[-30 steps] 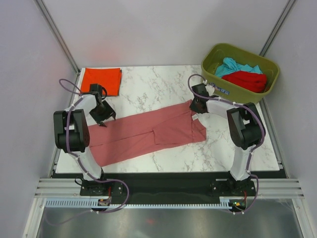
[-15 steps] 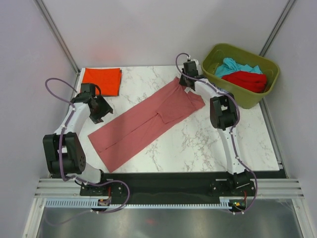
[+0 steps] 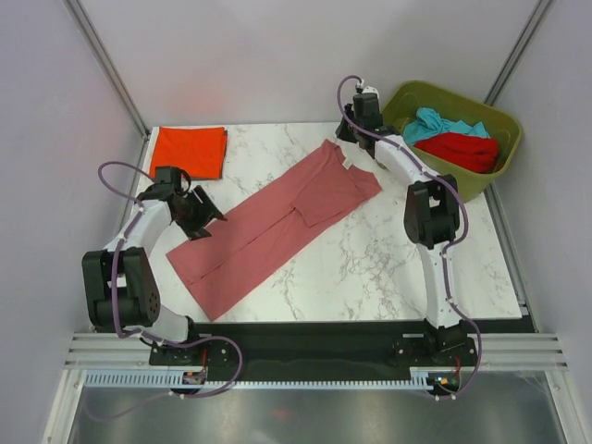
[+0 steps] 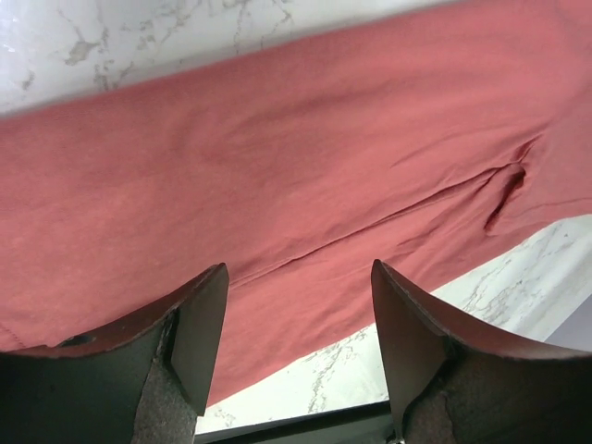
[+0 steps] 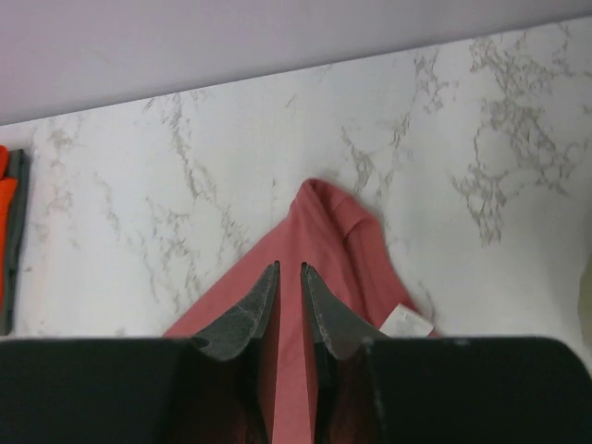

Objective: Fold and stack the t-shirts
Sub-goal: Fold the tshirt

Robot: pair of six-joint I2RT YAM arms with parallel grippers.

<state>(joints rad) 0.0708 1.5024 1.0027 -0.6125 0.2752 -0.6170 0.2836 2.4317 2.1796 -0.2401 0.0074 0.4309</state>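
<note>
A dusty pink t-shirt (image 3: 277,227) lies folded into a long strip, diagonally from front left to back right on the marble table (image 3: 388,268). My left gripper (image 3: 205,222) hovers open over the strip's left edge, and pink cloth (image 4: 277,157) fills the wrist view beyond its fingertips (image 4: 298,268). My right gripper (image 3: 351,137) hangs above the strip's far corner. Its jaws (image 5: 289,268) stand a narrow gap apart with nothing between them, and the pink shirt (image 5: 351,240) lies flat below. A folded orange-red t-shirt (image 3: 189,150) lies at the back left.
An olive-green bin (image 3: 412,155) at the back right holds a teal shirt (image 3: 433,124) and a red shirt (image 3: 462,150). A white label (image 5: 407,321) pokes out at the pink shirt's edge. The orange-red shirt's edge (image 5: 6,231) shows at the left of the right wrist view.
The right gripper swung the shirt's right end toward the back, turning the strip diagonal, then rose off its corner. The left gripper shifted a little toward the strip's left edge.
</note>
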